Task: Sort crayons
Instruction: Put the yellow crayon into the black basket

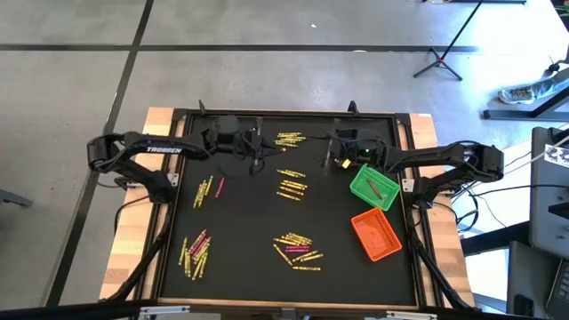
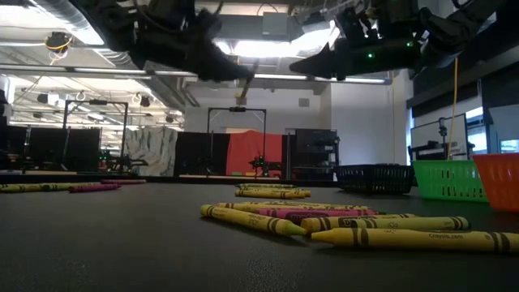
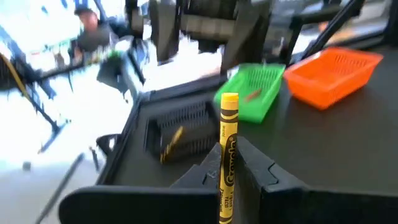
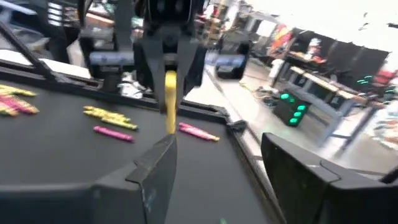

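Observation:
Several clusters of yellow and pink crayons (image 1: 292,185) lie flat on the black table top (image 1: 240,222). My left gripper (image 1: 260,158) is raised over the far middle of the table, shut on one yellow crayon (image 3: 229,149). The right wrist view shows that same crayon (image 4: 169,102). My right gripper (image 4: 217,180) faces it from the right, also raised, open with nothing between its fingers. A black bin (image 3: 183,127) with a yellow crayon inside stands on the table under the right arm. My left gripper pinches the yellow crayon's paper-wrapped shaft (image 3: 225,186) between its two fingers (image 3: 261,177). The fingers reach roughly level from the table's left side and lie across the crayon. The crayon stands about upright, lifted clear of the table.
A green bin (image 1: 373,187) and an orange bin (image 1: 375,234) stand at the table's right side. Crayon groups lie at the far middle (image 1: 289,140), the left (image 1: 206,189), the near left (image 1: 196,253) and the near middle (image 1: 298,249). A raised frame edges the table.

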Robot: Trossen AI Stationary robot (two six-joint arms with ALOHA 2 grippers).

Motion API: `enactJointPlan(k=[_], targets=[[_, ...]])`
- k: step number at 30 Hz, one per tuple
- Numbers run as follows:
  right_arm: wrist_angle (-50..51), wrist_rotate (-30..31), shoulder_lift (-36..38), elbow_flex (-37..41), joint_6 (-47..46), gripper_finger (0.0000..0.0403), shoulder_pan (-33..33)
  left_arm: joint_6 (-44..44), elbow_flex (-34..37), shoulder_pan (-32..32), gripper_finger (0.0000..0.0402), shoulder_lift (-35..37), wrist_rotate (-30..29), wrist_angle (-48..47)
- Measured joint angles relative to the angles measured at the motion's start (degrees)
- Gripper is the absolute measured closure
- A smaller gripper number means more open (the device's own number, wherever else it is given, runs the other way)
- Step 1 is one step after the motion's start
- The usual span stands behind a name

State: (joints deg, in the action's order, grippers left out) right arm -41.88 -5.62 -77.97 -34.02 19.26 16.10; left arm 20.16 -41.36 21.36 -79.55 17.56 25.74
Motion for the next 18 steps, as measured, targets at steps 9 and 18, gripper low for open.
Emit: enactJointPlan(k=[9, 18], targets=[[-11.7, -6.4, -7.7, -1.2, -2.0, 0.0201, 0.0, -3.7, 0.0, -3.4, 0.0393, -3.4, -0.6, 14.5], [-11.5, -14.1, -14.7, -5.6, -4.2, 0.0233, 0.0, -6.0, 0.0, -5.7, 0.0393, -8.8, -4.8, 24.4]])
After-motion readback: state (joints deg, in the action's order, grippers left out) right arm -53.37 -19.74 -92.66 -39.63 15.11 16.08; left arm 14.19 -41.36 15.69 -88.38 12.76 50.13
